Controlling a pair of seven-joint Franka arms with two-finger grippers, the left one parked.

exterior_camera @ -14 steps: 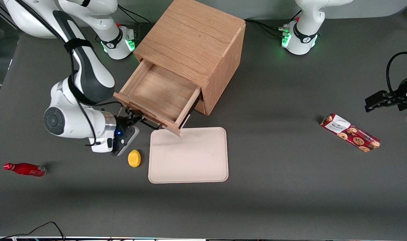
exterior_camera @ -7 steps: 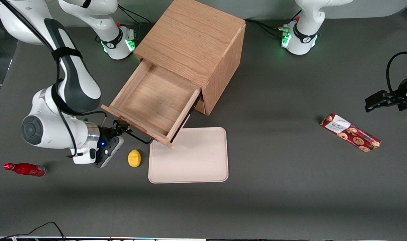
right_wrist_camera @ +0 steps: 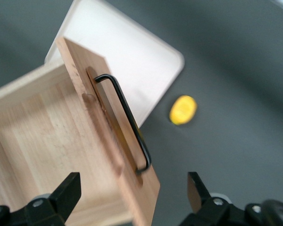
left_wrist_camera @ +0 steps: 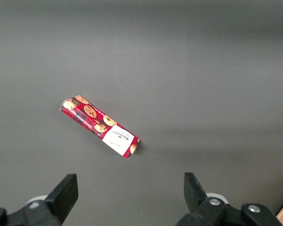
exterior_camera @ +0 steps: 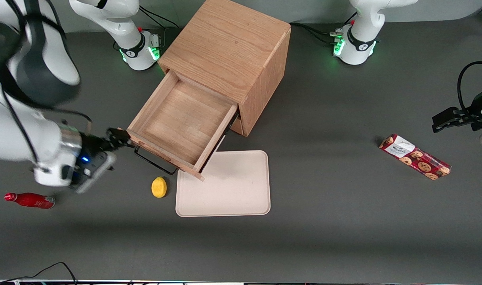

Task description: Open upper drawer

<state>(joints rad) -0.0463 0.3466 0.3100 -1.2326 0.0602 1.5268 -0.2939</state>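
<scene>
The wooden cabinet (exterior_camera: 229, 51) stands at the back of the table. Its upper drawer (exterior_camera: 181, 122) is pulled far out and is empty inside. Its black wire handle (exterior_camera: 155, 162) is free on the drawer front. My right gripper (exterior_camera: 120, 139) is open, beside the end of the drawer front toward the working arm's end of the table, touching nothing. In the right wrist view the drawer (right_wrist_camera: 47, 136) and its handle (right_wrist_camera: 127, 117) lie ahead of the gripper (right_wrist_camera: 133, 188), with the jaws wide apart around the corner of the drawer front. The lower drawer is hidden under the upper one.
A cream tray (exterior_camera: 225, 186) lies on the table in front of the drawer, partly under its corner. A yellow lemon (exterior_camera: 159, 187) lies beside the tray. A red bottle (exterior_camera: 30, 200) lies toward the working arm's end. A cookie pack (exterior_camera: 414, 156) lies toward the parked arm's end.
The drawer came farther out while my open gripper pulled at the drawer front. My gripper has since moved off the handle toward the working arm's end of the table.
</scene>
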